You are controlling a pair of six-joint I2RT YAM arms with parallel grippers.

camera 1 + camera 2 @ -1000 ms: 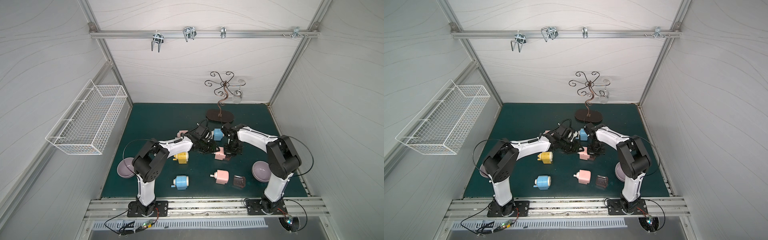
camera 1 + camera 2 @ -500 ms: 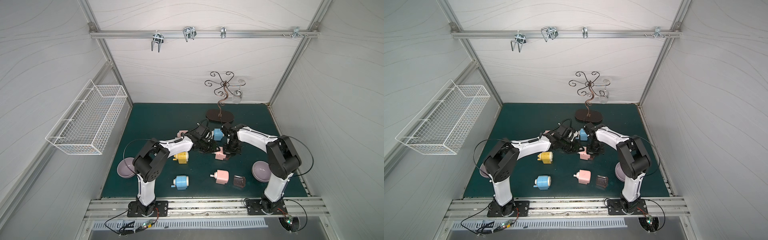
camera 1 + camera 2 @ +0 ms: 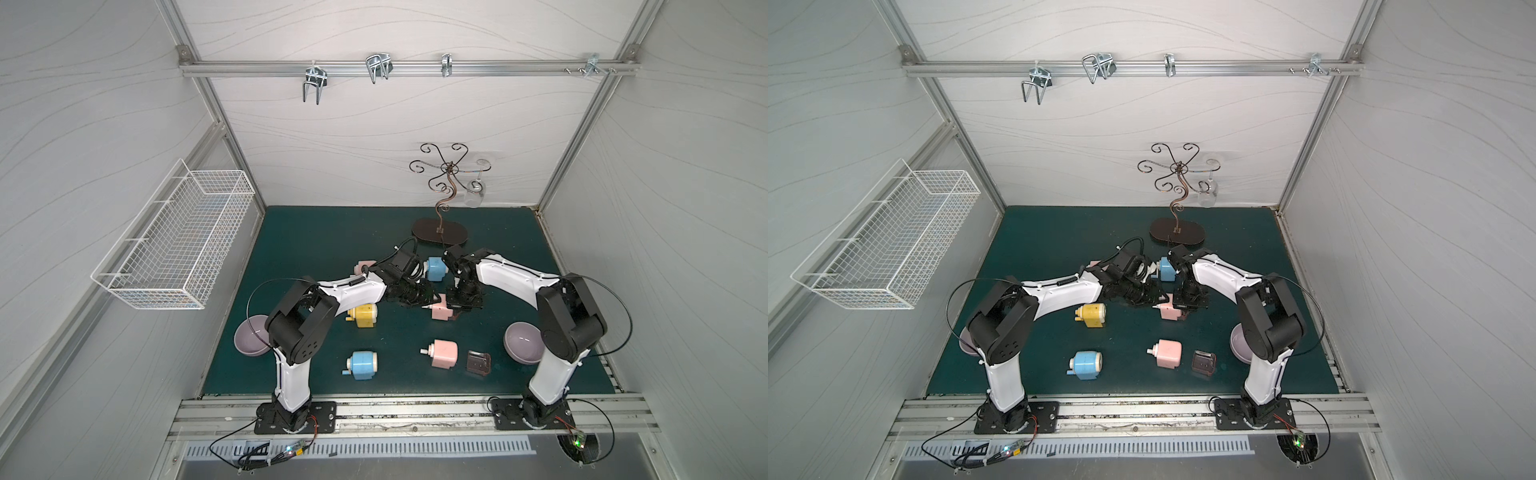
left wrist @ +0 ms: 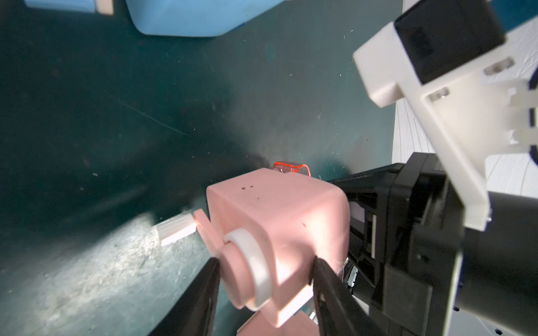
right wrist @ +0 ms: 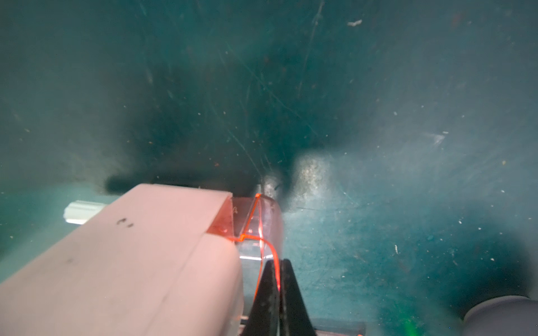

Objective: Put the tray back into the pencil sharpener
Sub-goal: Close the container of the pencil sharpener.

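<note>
Currently, table (image 3: 316,245): green mat walled on three sides; bare room at both back corners.
Arms: left arm (image 3: 353,291) and right arm (image 3: 511,278) stretch low toward the middle, wrists nearly meeting.
Bowls: two, purple; left bowl (image 3: 249,343), right bowl (image 3: 519,343).
Sharpeners: six; three pink, two blue, one yellow.
Left end effector (image 4: 265,261): clamped on the middle pink sharpener (image 4: 276,209), at its crank end.
Right end effector (image 5: 278,264): pinched together on the clear tray (image 5: 259,229), orange-rimmed, partly inside that sharpener.
Trays: two; dark tray (image 3: 478,363) lies loose, front right.
</note>
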